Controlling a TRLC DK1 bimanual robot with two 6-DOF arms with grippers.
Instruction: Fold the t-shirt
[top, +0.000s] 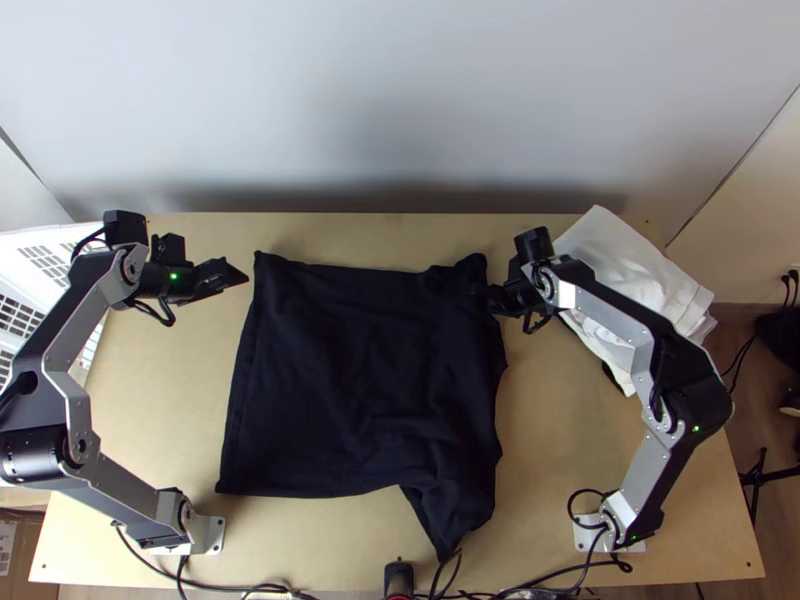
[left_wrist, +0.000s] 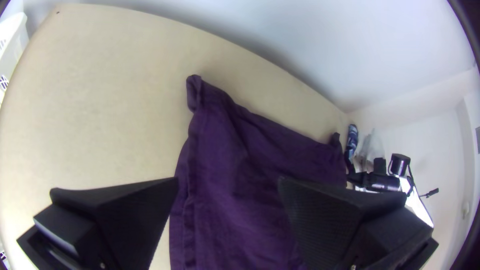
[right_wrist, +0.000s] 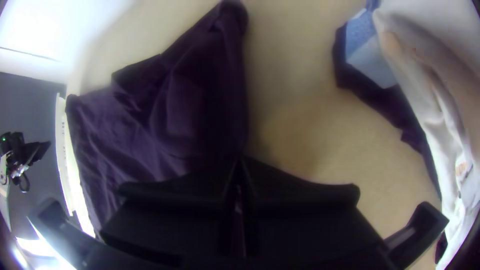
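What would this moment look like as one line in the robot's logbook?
Dark t-shirt: spread, near-right part rumpled | left gripper: open, by far-left corner | right gripper: shut on right edge

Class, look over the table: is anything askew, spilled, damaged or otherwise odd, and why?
One thing looks askew: the dark t-shirt is spread roughly square, but at its near right part a rumpled, pointed flap juts past the fairly straight near edge, spoiling the outline. I see no spill or damage.

bare table (top: 560, 430) beside t-shirt (top: 350, 380), right arm (top: 618, 318) overhead
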